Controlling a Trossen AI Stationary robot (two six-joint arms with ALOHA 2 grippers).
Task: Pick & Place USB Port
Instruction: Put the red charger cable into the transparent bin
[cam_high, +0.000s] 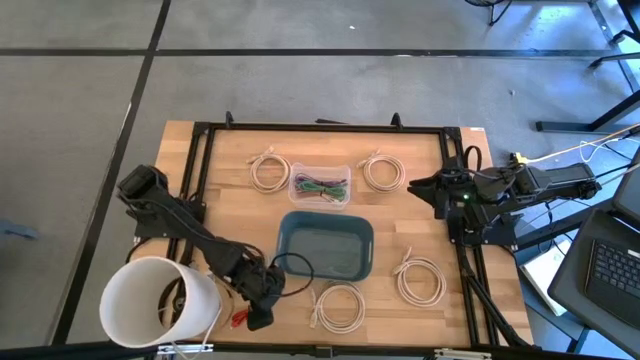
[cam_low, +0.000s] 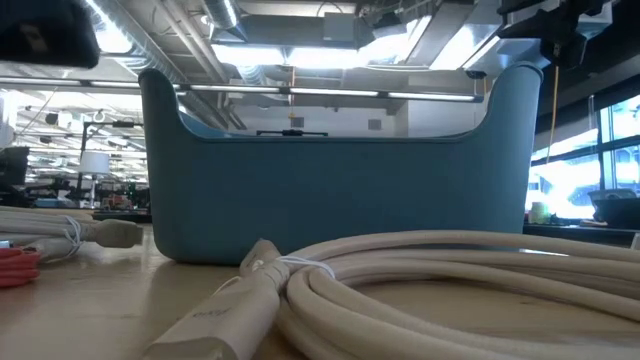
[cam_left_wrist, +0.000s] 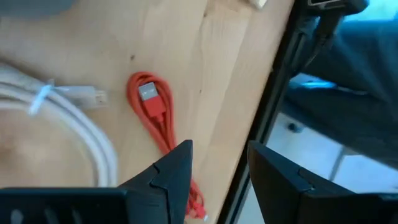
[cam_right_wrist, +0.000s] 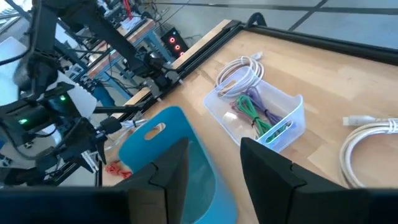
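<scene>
Wooden tabletop (cam_high: 230, 200) w/ a black frame round it, grey floor beyond; landmark is the blue bin (cam_high: 326, 247) at table centre.

Nearest, at the front edge: a white bucket (cam_high: 158, 301) front-left of the bin, just above the picture's bottom edge and hiding part of the table corner. Left gripper (cam_high: 262, 312) sits low over the front edge, just left-front of the bin, arm stretched diagonally from the left side. Fingers (cam_left_wrist: 177, 171) apart, nothing between them. Red USB cable (cam_left_wrist: 158, 118) lies coiled on the wood right ahead of those fingers, near the frame rail; in the high view only a small red bit (cam_high: 240, 318) shows beside the gripper. White cable coil (cam_high: 338, 306) just front of the bin, another (cam_high: 421, 279) to the bin's front-right.

Behind the bin: clear box (cam_high: 320, 185) w/ green and purple wires, touching or nearly touching the bin's rear wall, can't tell which. White coils either side of it (cam_high: 269, 171), (cam_high: 382, 171).

Right gripper (cam_high: 424, 190) waits right-rear of the bin, over the frame's right side, pointing inward, fingers (cam_right_wrist: 168, 171) apart & empty. Open wood remains between it and the bin.
</scene>
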